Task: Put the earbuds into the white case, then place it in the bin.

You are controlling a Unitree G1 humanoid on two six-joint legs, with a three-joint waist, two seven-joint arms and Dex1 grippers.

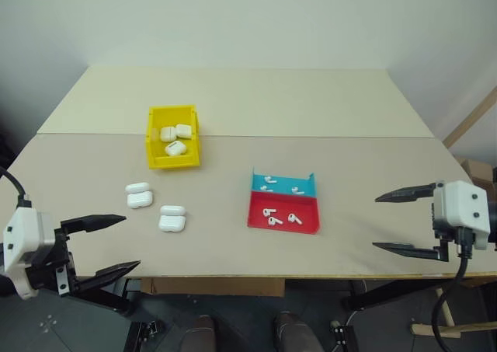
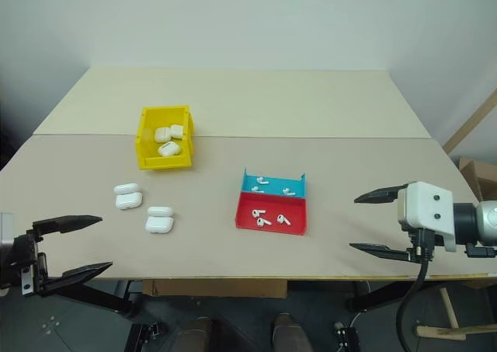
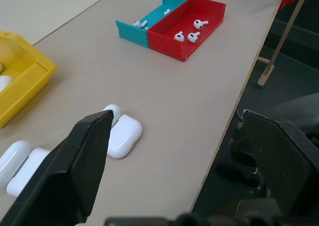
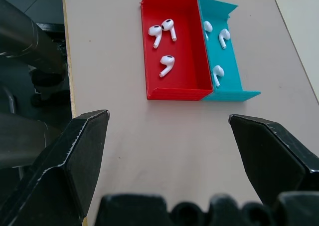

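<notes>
Tiny white earbuds (image 4: 164, 31) loose in glossy red tray (image 1: 283, 215) touching blue tray (image 1: 283, 184); two glossy white cases lying open (image 1: 172, 218) on matte beige tabletop (image 1: 326, 111) near yellow plastic bin (image 1: 172, 137) with three more inside. Pale plain wall behind. Left gripper (image 1: 109, 246) and right gripper (image 1: 404, 222) spread wide, empty, flanking at near edge.

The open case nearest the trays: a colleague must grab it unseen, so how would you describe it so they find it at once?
Start at the yellow bin on the table's left half. Two open white cases lie in front of it, towards the near edge. Yours is the white case lying closer to the red tray and the near edge; the other case lies further left.
</notes>
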